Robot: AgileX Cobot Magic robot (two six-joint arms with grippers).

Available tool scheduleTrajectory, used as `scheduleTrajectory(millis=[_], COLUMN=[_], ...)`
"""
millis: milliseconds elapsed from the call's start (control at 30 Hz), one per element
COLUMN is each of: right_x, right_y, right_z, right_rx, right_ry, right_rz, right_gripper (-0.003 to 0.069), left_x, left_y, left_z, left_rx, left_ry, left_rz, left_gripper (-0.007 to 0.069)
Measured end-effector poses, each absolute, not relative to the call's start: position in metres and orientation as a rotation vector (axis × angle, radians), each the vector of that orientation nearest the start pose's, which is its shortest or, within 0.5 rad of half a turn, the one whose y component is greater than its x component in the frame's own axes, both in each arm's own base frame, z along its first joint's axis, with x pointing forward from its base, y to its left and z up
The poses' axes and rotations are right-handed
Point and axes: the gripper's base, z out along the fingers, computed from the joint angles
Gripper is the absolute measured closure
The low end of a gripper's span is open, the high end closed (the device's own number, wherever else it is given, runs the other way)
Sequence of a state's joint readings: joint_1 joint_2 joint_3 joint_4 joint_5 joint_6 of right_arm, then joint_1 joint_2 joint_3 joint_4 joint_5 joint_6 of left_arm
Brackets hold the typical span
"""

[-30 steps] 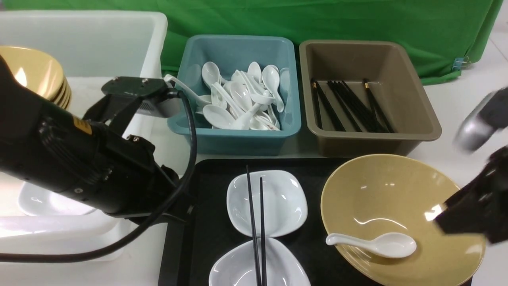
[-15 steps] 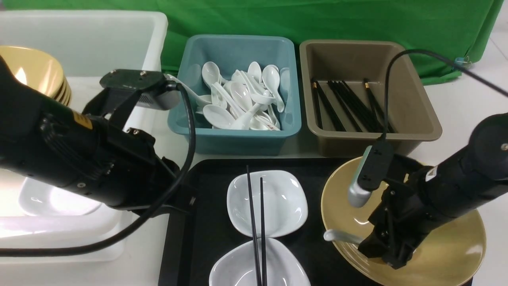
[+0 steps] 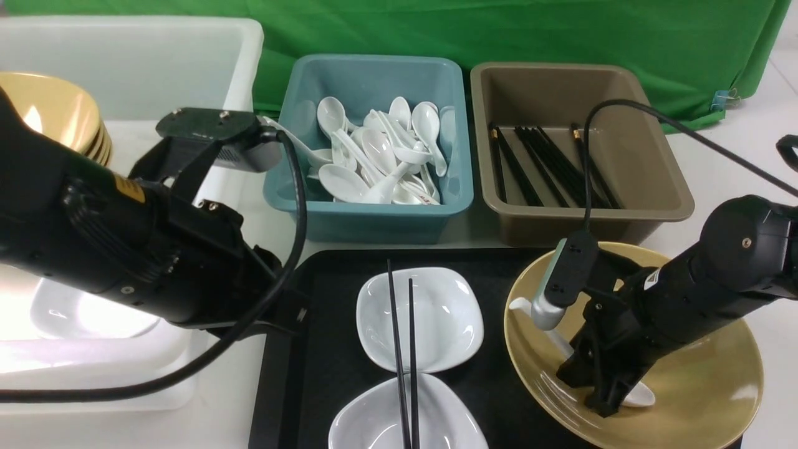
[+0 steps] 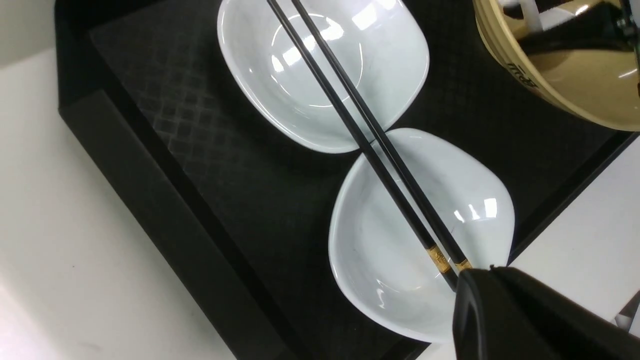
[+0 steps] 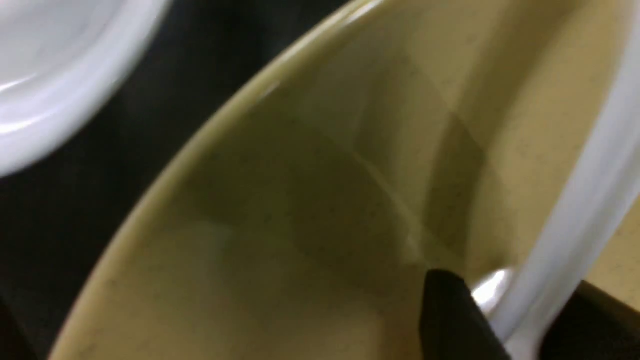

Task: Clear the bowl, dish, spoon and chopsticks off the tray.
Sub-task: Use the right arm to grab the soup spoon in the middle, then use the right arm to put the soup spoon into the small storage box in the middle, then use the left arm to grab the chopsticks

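Observation:
A mustard-yellow bowl (image 3: pixel 704 386) sits on the right of the black tray (image 3: pixel 330 349). My right gripper (image 3: pixel 608 402) reaches down into it and is shut on the white spoon (image 3: pixel 639 396), whose handle tilts up to the left. In the right wrist view the spoon (image 5: pixel 565 215) runs between my two dark fingers. Two white square dishes (image 3: pixel 436 312) (image 3: pixel 374 418) lie mid-tray with the black chopsticks (image 3: pixel 405 349) laid across both. My left gripper (image 4: pixel 470 285) is shut and empty, hovering high over the tray's left edge.
Behind the tray stand a teal tub (image 3: pixel 374 224) holding several white spoons and a brown tub (image 3: pixel 561 227) holding several black chopsticks. A large white tub (image 3: pixel 143 62) at the left holds stacked yellow bowls (image 3: pixel 50 112). Green cloth hangs at the back.
My right arm swung in from the right, dropped into the bowl and closed on the spoon, whose handle has tipped upward. The left arm has hardly moved.

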State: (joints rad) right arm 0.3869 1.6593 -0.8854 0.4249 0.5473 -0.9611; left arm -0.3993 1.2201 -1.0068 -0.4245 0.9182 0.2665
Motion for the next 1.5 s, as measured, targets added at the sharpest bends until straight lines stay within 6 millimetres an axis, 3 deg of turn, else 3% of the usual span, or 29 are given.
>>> scheduleTrajectory(millis=[133, 267, 433, 567, 600, 667, 700, 733, 767, 833, 867, 1100, 1300, 1400, 1500], right_x=[0.271, 0.265, 0.270, 0.296, 0.297, 0.320, 0.344, 0.357, 0.358, 0.384, 0.404, 0.453, 0.459, 0.451, 0.439], right_y=[0.132, 0.129, 0.134, 0.153, 0.154, 0.168, 0.182, 0.190, 0.190, 0.207, 0.222, 0.258, 0.261, 0.258, 0.250], right_z=[0.183, 0.205, 0.272, 0.322, 0.320, 0.334, 0.343, 0.339, 0.343, 0.337, 0.324, 0.291, 0.288, 0.298, 0.311], right_rx=[-1.343, -1.271, -1.130, -1.062, -1.061, -1.022, -0.978, -0.964, -0.962, -0.945, -0.928, -0.840, -0.809, -0.823, -0.828], right_ry=[2.377, 2.355, 2.243, 2.116, 2.123, 2.081, 2.042, 2.043, 2.030, 2.013, 2.023, 2.041, 2.052, 2.086, 2.172], right_rz=[0.241, 0.238, 0.284, 0.387, 0.396, 0.472, 0.535, 0.565, 0.563, 0.601, 0.631, 0.709, 0.733, 0.768, 0.804], right_gripper=[0.0464, 0.0464, 0.0464, 0.0464, 0.0464, 0.0464, 0.0464, 0.0464, 0.0464, 0.0464, 0.0464, 0.0435, 0.0216, 0.0179, 0.0196], left_x=[0.207, 0.208, 0.221, 0.239, 0.241, 0.247, 0.253, 0.255, 0.255, 0.256, 0.256, 0.256, 0.255, 0.255, 0.253], left_y=[-0.120, -0.120, -0.108, -0.086, -0.084, -0.075, -0.067, -0.065, -0.065, -0.064, -0.064, -0.071, -0.080, -0.080, -0.081], left_z=[0.319, 0.320, 0.323, 0.329, 0.329, 0.333, 0.337, 0.338, 0.338, 0.340, 0.340, 0.342, 0.349, 0.349, 0.346], left_rx=[0.637, 0.601, 0.431, 0.241, 0.223, 0.169, 0.135, 0.122, 0.122, 0.121, 0.131, 0.248, 0.315, 0.321, 0.343], left_ry=[2.511, 2.509, 2.470, 2.374, 2.361, 2.304, 2.242, 2.224, 2.220, 2.200, 2.198, 2.155, 2.068, 2.070, 2.105], left_rz=[-0.578, -0.584, -0.533, -0.471, -0.466, -0.434, -0.403, -0.394, -0.392, -0.385, -0.387, -0.425, -0.537, -0.536, -0.541], left_gripper=[0.0630, 0.0630, 0.0630, 0.0630, 0.0630, 0.0630, 0.0630, 0.0630, 0.0630, 0.0630, 0.0630, 0.0630, 0.0630, 0.0630, 0.0630])
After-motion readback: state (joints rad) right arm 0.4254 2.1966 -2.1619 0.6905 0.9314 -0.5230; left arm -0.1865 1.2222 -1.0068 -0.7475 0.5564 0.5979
